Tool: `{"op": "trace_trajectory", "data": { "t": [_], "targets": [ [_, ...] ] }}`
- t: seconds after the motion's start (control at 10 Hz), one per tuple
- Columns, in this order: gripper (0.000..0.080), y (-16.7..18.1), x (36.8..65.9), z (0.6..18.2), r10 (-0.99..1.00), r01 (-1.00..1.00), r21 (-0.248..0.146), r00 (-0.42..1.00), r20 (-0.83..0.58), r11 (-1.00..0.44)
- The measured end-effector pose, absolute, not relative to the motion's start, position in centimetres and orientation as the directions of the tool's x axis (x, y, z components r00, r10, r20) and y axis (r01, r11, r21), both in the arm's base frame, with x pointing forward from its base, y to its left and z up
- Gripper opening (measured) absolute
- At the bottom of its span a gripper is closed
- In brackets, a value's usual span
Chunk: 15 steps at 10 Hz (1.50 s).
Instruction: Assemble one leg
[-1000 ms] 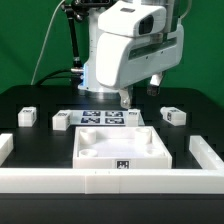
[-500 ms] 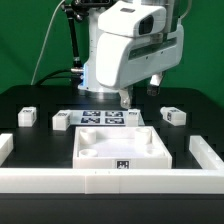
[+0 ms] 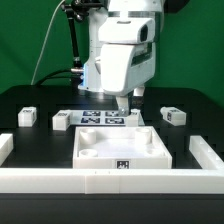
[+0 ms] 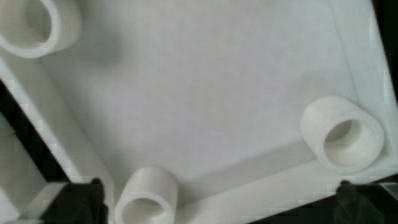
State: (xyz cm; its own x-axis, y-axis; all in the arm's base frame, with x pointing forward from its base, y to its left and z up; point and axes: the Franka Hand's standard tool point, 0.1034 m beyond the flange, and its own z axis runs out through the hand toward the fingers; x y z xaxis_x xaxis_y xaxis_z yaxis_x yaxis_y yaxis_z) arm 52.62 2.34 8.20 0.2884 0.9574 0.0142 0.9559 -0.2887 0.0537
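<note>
Several legs, small white blocks with marker tags, lie on the black table: two at the exterior view's left (image 3: 28,116) (image 3: 62,120), one at the right (image 3: 173,115) and one by the marker board's right end (image 3: 137,117). The large white square tabletop (image 3: 120,148) lies in front of them. My gripper (image 3: 124,104) hangs above the tabletop, open and empty. In the wrist view the gripper (image 4: 217,196) has its dark fingertips (image 4: 79,196) far apart over the tabletop's underside (image 4: 196,90), with round corner sockets (image 4: 342,130) (image 4: 146,196) below. No leg shows in the wrist view.
The marker board (image 3: 100,118) lies behind the tabletop. Low white walls edge the work area at the exterior view's left (image 3: 5,148), right (image 3: 208,152) and front (image 3: 110,182). A green backdrop stands behind the arm.
The hand has turned about its wrist and the gripper has shifted slightly lower and toward the exterior view's left. The parts on the table have not moved.
</note>
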Motion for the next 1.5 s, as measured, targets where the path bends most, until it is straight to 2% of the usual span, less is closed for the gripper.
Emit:
{"op": "trace_trajectory", "data": {
  "t": [0.4,0.6,1.0,1.3,1.5],
  "targets": [
    [0.065,2.5,52.4,8.1,0.957,0.956,0.05,0.29,-0.001,-0.29],
    [0.065,1.8,51.8,7.3,0.996,0.992,0.087,0.09,0.002,-0.09],
    [0.065,2.7,48.9,5.8,0.996,0.992,0.089,-0.087,-0.037,0.09],
    [0.065,2.6,49.0,5.7,0.996,0.992,0.089,-0.083,-0.037,0.086],
    [0.065,2.7,48.3,4.5,0.996,0.993,0.084,-0.083,-0.026,0.084]
  ]
}}
